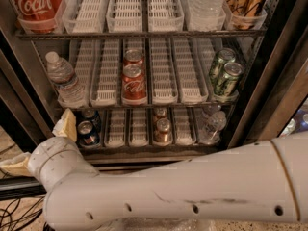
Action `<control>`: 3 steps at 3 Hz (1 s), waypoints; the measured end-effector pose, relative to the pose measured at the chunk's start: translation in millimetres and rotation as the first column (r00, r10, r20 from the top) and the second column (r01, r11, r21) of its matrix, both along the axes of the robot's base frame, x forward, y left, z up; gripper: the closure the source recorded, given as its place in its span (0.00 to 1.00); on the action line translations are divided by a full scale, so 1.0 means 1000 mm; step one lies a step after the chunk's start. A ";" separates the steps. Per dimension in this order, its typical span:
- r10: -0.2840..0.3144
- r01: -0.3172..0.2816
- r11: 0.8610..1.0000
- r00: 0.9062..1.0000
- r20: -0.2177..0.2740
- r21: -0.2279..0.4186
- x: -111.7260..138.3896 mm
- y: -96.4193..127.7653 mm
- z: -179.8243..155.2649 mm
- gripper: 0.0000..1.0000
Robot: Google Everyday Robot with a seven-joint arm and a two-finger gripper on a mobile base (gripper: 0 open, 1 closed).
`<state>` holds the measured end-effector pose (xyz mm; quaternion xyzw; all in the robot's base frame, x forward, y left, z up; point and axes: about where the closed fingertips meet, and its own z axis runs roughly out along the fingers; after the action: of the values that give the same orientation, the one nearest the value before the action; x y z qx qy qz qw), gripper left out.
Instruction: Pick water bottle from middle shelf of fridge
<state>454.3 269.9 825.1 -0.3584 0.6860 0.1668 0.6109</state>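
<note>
The water bottle [62, 78], clear and ribbed with a white cap, stands upright at the left end of the middle shelf [163, 101] of the fridge [284, 76]. My gripper [40, 145] is low at the left, below and in front of the bottle and apart from it. Its cream fingers [66, 124] are spread wide and hold nothing. My white arm [183, 191] crosses the bottom of the view and hides the fridge base.
On the middle shelf stand two red Coke cans [134, 81] and two green cans [224, 76]. The top shelf holds Coca-Cola cans [36, 4] and a wide clear bottle [204, 4]. The low shelf holds blue cans [87, 129], brown cans [162, 128] and a clear bottle [211, 126]. Cables [14, 211] lie on the floor.
</note>
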 end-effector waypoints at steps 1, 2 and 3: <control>-0.064 0.063 0.998 0.997 0.038 0.013 0.011 -0.009 0.011 0.00; -0.064 0.063 0.998 0.997 0.039 0.013 0.011 -0.009 0.011 0.00; -0.131 0.128 0.991 0.985 0.113 0.035 0.031 -0.019 0.026 0.00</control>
<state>485.4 250.7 851.3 -0.3135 0.6692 0.1155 0.6637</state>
